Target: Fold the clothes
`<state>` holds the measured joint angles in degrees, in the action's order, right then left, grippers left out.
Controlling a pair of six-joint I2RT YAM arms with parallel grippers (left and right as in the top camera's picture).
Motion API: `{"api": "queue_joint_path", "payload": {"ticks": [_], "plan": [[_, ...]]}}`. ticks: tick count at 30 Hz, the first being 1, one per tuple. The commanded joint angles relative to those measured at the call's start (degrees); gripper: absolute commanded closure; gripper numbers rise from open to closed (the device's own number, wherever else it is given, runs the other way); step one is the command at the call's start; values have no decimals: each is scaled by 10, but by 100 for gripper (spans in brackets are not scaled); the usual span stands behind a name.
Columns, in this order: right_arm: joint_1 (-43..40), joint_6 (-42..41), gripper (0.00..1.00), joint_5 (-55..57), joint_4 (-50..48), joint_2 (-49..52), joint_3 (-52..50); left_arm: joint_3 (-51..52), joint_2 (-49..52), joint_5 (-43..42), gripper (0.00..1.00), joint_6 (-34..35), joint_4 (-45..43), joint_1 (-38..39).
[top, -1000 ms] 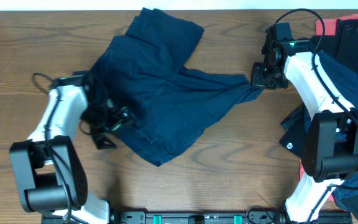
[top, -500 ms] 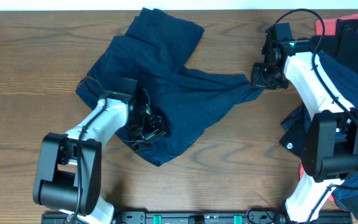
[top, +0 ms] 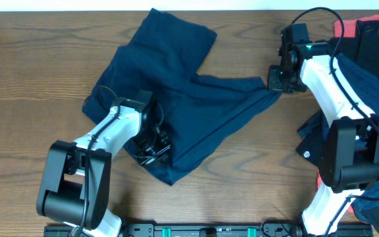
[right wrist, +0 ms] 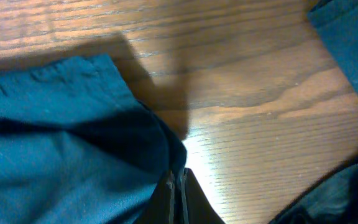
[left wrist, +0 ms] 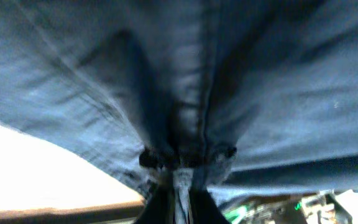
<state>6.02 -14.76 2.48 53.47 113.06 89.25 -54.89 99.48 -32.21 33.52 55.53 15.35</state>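
Wooden table (top: 18, 59): navy garment (top: 196, 99) limp, light, will sag; left gripper (top: 152, 147) clenched on its bunched seam, right gripper (top: 272, 83) on a corner. Grab hems.

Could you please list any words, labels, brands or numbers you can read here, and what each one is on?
No text is readable in any view.
Small white round mark on the black garment at the right: too small to read.
The navy garment and the table: no print visible.
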Motion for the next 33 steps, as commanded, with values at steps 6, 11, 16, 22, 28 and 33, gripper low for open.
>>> {"api": "queue_joint_path", "payload": {"ticks": [6,11,16,22,28,33], "plan": [[-24,16,99,87,-41,-1,2,4,-90,160,94,-28,163,-23],[-27,64,79,78,-42,-1,2,5,-132,162,94,-26,196,-23],[-30,79,66,91,-61,-1,2,6,-136,181,94,-26,230,-23],[-26,198,56,-201,-57,-1,2,6,-136,233,94,-2,231,-23],[-9,198,54,-205,-41,6,-8,7,-136,241,94,0,224,-23],[2,202,55,-205,-23,21,-22,7,-136,241,94,0,220,-23]]}}
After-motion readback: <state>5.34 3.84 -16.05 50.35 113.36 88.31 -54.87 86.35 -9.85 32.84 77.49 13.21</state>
